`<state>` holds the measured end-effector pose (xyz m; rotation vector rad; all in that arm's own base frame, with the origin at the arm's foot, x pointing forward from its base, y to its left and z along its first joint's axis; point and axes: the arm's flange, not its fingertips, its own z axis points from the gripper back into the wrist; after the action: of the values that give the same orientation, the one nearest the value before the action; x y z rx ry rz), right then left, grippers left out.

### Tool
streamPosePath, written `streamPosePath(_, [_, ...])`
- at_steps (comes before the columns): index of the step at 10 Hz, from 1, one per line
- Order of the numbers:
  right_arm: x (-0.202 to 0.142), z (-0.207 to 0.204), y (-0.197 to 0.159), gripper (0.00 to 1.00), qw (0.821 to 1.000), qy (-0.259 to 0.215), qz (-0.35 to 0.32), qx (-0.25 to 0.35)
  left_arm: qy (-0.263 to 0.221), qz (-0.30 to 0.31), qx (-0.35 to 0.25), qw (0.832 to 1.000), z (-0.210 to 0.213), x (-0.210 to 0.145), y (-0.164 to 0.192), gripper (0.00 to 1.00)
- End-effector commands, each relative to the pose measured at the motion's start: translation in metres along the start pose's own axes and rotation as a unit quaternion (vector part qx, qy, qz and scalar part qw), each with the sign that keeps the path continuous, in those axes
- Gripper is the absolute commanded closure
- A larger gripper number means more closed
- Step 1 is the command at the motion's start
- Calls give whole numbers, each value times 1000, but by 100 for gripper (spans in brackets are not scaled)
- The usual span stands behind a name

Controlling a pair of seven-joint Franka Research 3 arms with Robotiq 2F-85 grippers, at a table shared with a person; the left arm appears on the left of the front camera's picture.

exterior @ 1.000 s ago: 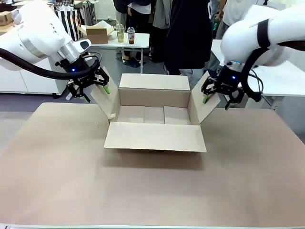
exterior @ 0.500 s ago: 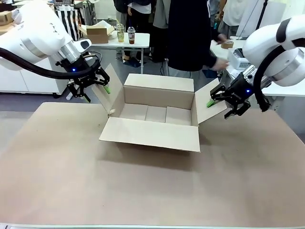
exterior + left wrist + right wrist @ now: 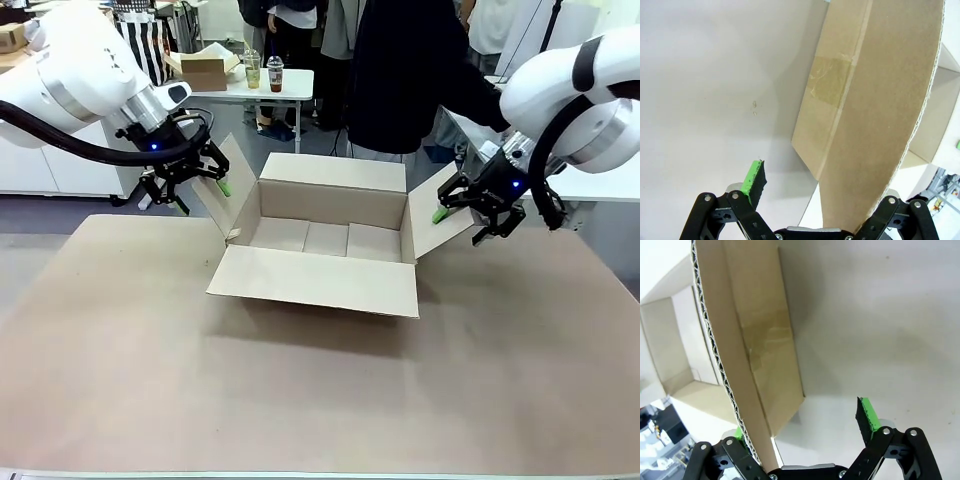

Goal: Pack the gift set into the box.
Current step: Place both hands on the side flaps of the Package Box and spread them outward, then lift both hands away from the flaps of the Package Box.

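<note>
One large brown corrugated cardboard box is seen toward the far edge of the beige surface, its four flaps spread and its inside bare. The left gripper straddles the left flap, jaws released; the right gripper straddles the right flap, jaws likewise released.

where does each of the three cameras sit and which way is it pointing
Front view: fixed between the arms, facing across the table at the open box; both arms, left gripper and right gripper show.
Left wrist view: on the left wrist, looking along its open fingers at a box flap.
Right wrist view: likewise, its open fingers astride the opposite flap.
All three share the box.
</note>
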<state>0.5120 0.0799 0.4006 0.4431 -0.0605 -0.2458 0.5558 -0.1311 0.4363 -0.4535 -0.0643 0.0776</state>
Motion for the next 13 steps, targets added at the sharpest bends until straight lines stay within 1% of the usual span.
streamPosePath(1, [1, 0, 1, 0, 1000, 2, -7, -12, -3, 5, 11, 1000, 2, 1, -1, 0])
streamPosePath(13, [1, 0, 1, 0, 1000, 2, -7, -12, -3, 5, 11, 1000, 2, 1, -1, 0])
